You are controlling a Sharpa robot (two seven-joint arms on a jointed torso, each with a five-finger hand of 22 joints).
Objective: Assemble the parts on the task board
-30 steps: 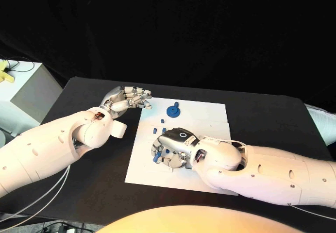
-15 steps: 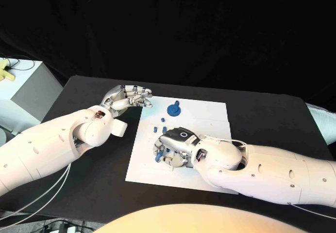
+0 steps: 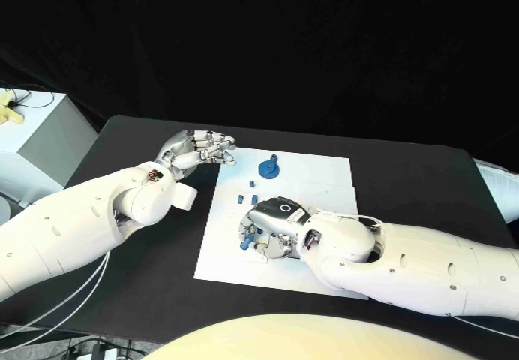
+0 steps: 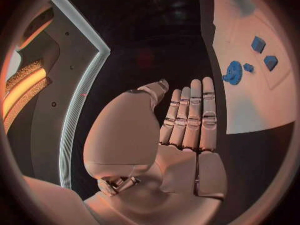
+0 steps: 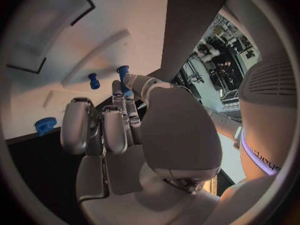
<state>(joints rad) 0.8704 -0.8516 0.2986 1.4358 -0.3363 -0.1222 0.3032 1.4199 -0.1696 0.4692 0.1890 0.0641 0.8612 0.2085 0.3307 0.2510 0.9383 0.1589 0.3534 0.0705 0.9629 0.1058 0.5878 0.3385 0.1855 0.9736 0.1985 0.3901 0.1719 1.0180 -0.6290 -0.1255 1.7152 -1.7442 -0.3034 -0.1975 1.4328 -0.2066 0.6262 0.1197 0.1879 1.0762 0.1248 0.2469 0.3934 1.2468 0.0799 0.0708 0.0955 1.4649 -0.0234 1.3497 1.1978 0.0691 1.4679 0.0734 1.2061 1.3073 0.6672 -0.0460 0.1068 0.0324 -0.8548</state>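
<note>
Black counter (image 3: 130,150) carried the white task board (image 3: 319,180) at its middle. Right hand (image 3: 271,225) sat palm-down over the board's near-left area, fingers curled onto the small blue parts (image 3: 247,238) there — cannot tell whether it actually gripped one. Left hand (image 3: 200,152) hovered at the board's far-left corner, fingers partly curled and close together, thumb tucked alongside, holding nothing. Blue gear (image 3: 267,171) lay on the far part of the board — well apart from the right hand. Two small blue pegs (image 3: 245,200) sat just beyond the right hand.
</note>
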